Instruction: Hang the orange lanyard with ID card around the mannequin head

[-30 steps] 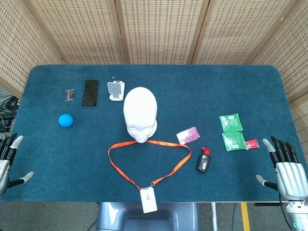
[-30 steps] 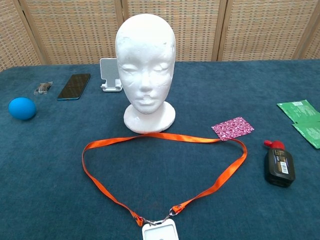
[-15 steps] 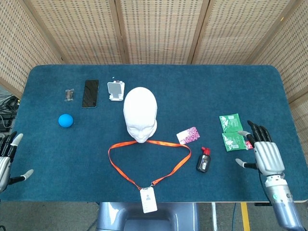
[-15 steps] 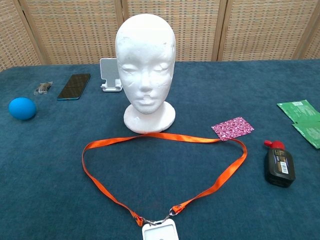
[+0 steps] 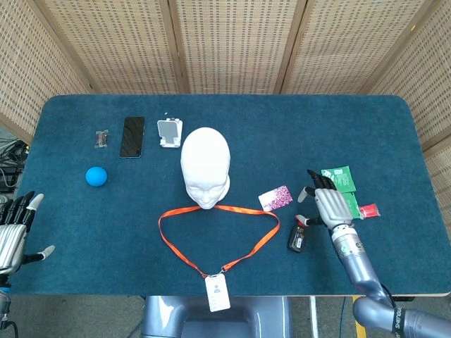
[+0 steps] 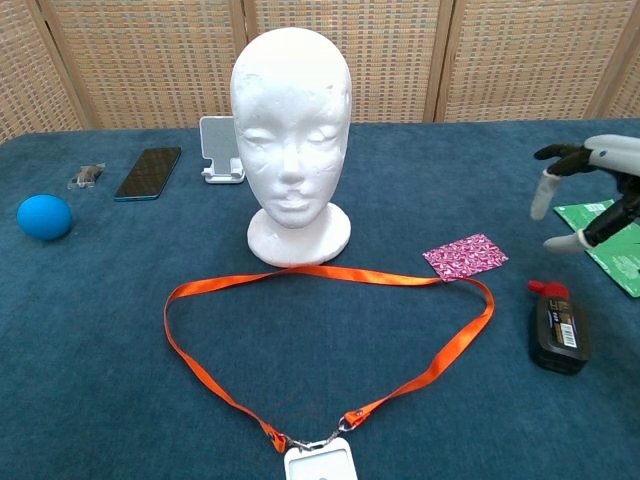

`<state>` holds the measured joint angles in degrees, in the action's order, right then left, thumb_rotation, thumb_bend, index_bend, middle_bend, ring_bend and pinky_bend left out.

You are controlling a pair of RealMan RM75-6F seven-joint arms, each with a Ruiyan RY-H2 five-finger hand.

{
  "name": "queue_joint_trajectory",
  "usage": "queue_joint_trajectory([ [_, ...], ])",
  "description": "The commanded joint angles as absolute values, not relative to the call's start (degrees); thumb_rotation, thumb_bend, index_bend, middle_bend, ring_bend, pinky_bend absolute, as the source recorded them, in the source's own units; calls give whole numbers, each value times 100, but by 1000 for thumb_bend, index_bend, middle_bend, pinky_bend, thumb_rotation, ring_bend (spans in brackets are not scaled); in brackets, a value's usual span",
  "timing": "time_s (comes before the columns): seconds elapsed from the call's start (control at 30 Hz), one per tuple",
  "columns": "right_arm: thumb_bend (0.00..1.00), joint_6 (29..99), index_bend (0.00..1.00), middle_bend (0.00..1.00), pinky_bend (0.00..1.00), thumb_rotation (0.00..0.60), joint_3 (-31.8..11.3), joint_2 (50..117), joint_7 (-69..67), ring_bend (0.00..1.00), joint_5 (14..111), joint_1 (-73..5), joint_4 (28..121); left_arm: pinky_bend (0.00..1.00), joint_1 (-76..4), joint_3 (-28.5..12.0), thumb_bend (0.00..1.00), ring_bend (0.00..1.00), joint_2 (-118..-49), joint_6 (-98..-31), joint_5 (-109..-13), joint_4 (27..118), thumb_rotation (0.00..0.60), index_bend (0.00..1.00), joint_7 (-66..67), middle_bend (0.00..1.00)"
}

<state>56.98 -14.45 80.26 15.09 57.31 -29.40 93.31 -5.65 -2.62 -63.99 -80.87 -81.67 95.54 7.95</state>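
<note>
The orange lanyard [image 5: 218,238] lies in a flat loop on the blue table in front of the white mannequin head [image 5: 205,166], its far strap touching the head's base. Its white ID card [image 5: 217,292] hangs over the table's near edge. In the chest view the lanyard [image 6: 330,340] loops below the mannequin head [image 6: 291,140] and the ID card [image 6: 320,464] sits at the bottom edge. My right hand [image 5: 328,204] hovers open above the black bottle, right of the lanyard; the chest view shows my right hand [image 6: 590,190] with fingers spread. My left hand [image 5: 14,232] is open at the table's left edge.
A black bottle with red cap [image 5: 299,236] and a pink patterned card [image 5: 275,198] lie right of the lanyard. Green packets [image 5: 340,191] and a small red item [image 5: 368,210] sit farther right. A blue ball [image 5: 96,176], phone [image 5: 132,136], clip [image 5: 103,139] and white stand [image 5: 169,132] are at back left.
My right hand has swept leftward from the table's right edge to above the black bottle. The left hand has shifted slightly. The lanyard and head have not moved.
</note>
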Motion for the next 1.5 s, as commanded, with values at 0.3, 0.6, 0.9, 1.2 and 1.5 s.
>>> queue_joint_trajectory([
  [0.3, 477, 5621, 510, 0, 0, 600, -1263, 8834, 2287, 0, 5254, -3476, 8841, 0, -593, -263, 0, 0, -6415, -8031, -8083, 9518, 600, 0, 801, 0],
  [0.6, 487, 5610, 513, 0, 0, 600, -1214, 9237, 2521, 0, 5002, -3690, 8596, 0, -618, -250, 0, 0, -6445, -7998, -8057, 9522, 600, 0, 873, 0],
  [0.9, 487, 5663, 516, 0, 0, 600, -1196, 9567, 2741, 0, 4771, -3832, 8207, 0, -637, -252, 0, 0, -6442, -7959, -8005, 9521, 600, 0, 856, 0],
  [1.2, 529, 5712, 556, 0, 0, 600, -1160, 9800, 2854, 0, 4742, -3921, 7893, 0, -657, -255, 0, 0, -6428, -7918, -7960, 9517, 600, 0, 820, 0],
  [1.5, 601, 5723, 592, 0, 0, 600, -1136, 9907, 2791, 0, 4856, -3933, 7677, 0, -689, -256, 0, 0, -6434, -7857, -7913, 9502, 600, 0, 816, 0],
])
